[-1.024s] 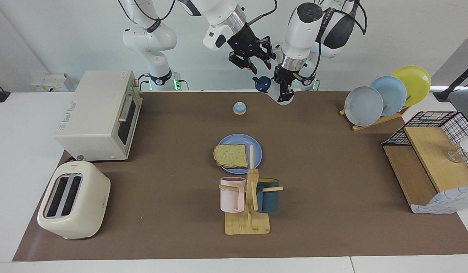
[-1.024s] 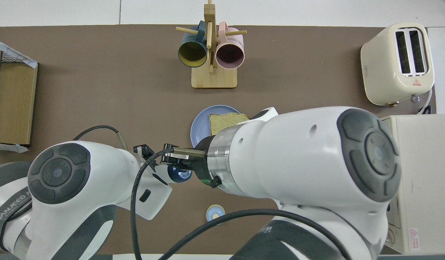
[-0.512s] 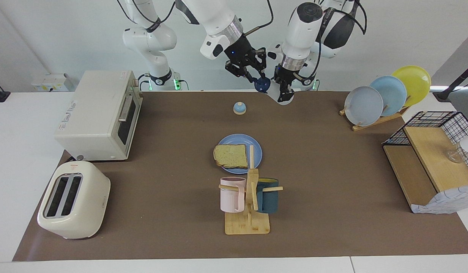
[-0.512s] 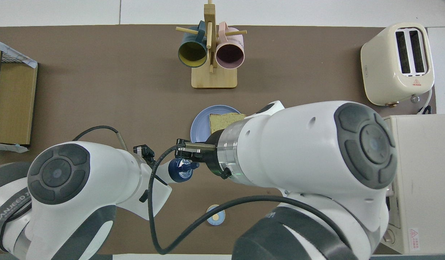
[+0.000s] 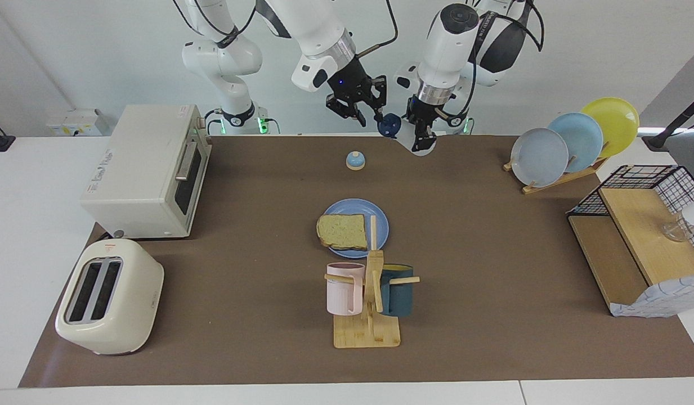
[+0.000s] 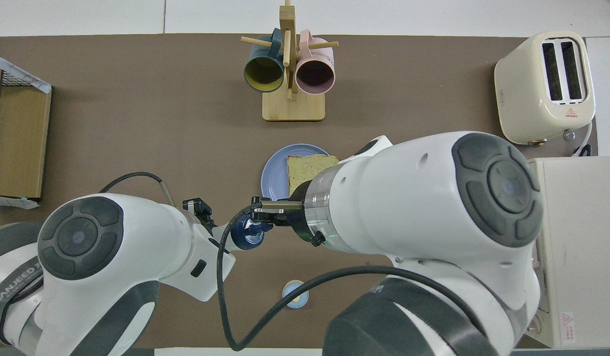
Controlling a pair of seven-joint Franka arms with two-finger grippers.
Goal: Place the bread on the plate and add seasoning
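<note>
Bread [image 5: 342, 231] already sits on the blue plate [image 5: 380, 222], and the left gripper [image 5: 419, 135], clamped on the seasoning bottle [image 5: 407, 138], holds it aloft with the cap [image 5: 388, 124] pointing sideways at the right gripper [image 5: 365, 113], whose fingers hover half-open just beside that cap.

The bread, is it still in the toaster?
No, the bread lies flat on the blue plate in the middle of the table, and the toaster slots look empty.
</note>
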